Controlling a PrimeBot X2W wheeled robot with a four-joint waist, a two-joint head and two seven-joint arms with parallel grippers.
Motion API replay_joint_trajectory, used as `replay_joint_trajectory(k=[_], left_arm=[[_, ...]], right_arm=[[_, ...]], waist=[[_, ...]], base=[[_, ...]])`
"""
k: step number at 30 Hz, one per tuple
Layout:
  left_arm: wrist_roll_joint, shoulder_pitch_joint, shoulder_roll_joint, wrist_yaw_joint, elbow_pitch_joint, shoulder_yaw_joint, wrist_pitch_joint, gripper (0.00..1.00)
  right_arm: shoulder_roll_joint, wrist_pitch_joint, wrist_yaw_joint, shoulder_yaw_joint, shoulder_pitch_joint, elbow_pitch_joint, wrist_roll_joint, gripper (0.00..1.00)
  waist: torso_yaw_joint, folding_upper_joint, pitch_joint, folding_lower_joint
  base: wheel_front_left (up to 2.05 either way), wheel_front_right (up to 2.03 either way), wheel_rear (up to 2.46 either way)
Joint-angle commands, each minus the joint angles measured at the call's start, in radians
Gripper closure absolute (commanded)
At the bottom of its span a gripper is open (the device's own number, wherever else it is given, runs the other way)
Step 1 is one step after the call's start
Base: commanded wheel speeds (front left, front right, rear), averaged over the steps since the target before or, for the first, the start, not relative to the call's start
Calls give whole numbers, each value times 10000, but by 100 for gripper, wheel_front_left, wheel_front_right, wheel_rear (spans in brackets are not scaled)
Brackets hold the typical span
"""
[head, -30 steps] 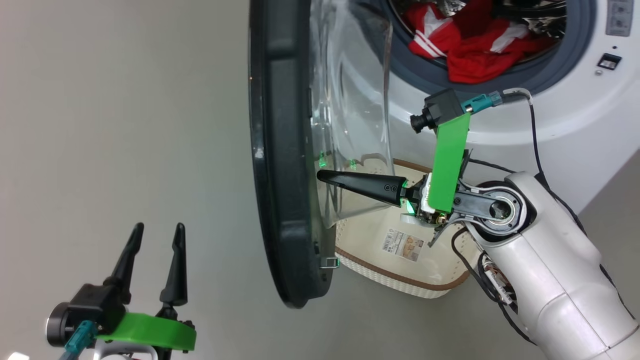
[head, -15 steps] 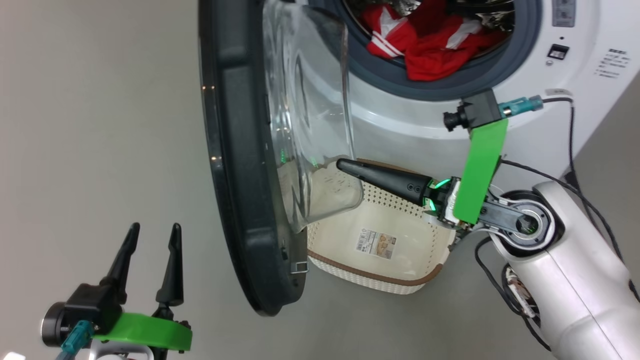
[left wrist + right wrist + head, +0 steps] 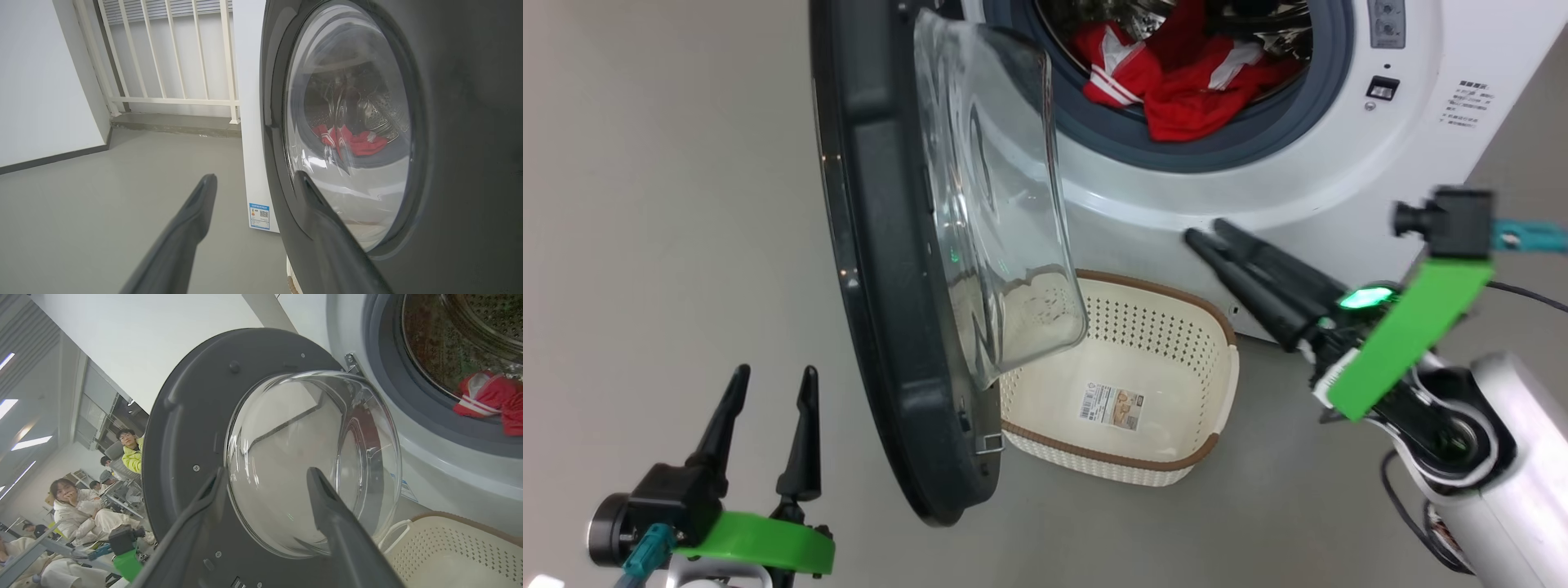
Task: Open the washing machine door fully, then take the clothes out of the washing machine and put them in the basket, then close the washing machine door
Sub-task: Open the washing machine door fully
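**Head view.**
- Washing machine [image 3: 1339, 171]: white, standing on the grey floor [image 3: 670, 245], mouth uncovered.
- Washing machine door [image 3: 882, 269]: swung out on its hinge, roughly square to the machine's front. Its glass bowl [image 3: 996, 229] overhangs the basket's near-door end.
- Clothes [image 3: 1176, 90]: a red and white heap in the drum, lying at the lower lip of the mouth against the gasket [image 3: 1111, 139].
- Basket [image 3: 1152, 327]: on the floor just before the machine's front, below the mouth. It holds nothing but its paper label.
- Left gripper [image 3: 774, 384]: fingers spread, holding nothing, on the outer side of the door and well apart from it.
- Right gripper [image 3: 1207, 232]: low before the machine's front, above the basket's far edge, touching nothing.

**Left wrist view.**
- Left fingers parted over bare floor.
- The door's glossy outer ring is close on one side, with the clothes visible through the glass.
- Blue label sticker [image 3: 259, 215]: low on the machine's front.

**Right wrist view.**
- Right fingers stand apart and unladen, aimed at the glass bowl and the door's grey inner face.
- Seated people are in the background.

**Handling, judged.**
- Door: rigid and hinged. Its glass is probably slick, so press on the grey face or rim instead.
- Clothes: soft, light and limp. They are likely to trail and drag over the gasket.
- Best hold: pinch a raised fold at the front of the heap.
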Motion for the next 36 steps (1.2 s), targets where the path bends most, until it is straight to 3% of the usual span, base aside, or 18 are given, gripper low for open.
replay_joint_trajectory(k=[1, 7, 14, 19, 28, 36], left_arm=[[74, -215, 272, -29, -221, 373, -92, 0], [52, -95, 290, -29, -234, 455, -92, 0], [40, -18, 340, -29, -251, 500, -92, 0], [30, 6, 329, -29, -312, 532, -92, 0], [9, 88, 298, -29, -278, 569, -92, 0], [-7, 66, 308, -29, -279, 581, -92, 0]], right_arm=[[-239, -824, 16, 86, 239, -348, -454, 0], [-854, -3387, 16, 336, 908, 170, -1814, 0], [-1061, -5163, 16, 418, 1483, 1087, -3006, 0], [-1008, -5457, 16, 2, 1987, 1784, -4206, 0], [-148, -5475, 16, -1308, 2826, 1991, -6319, 0], [345, -5476, 16, -1894, 3097, 2161, -7113, 0]], waist=[[-46, -1, -57, 0], [-91, -1, -227, 0], [-80, -1, -371, 0], [-65, -1, -393, 0], [-160, -1, -470, 0], [-212, -1, -430, 0]], base=[[0, 0, 0], [0, 0, 0], [0, 0, 0], [0, 0, 0], [0, 0, 0], [0, 0, 0]])
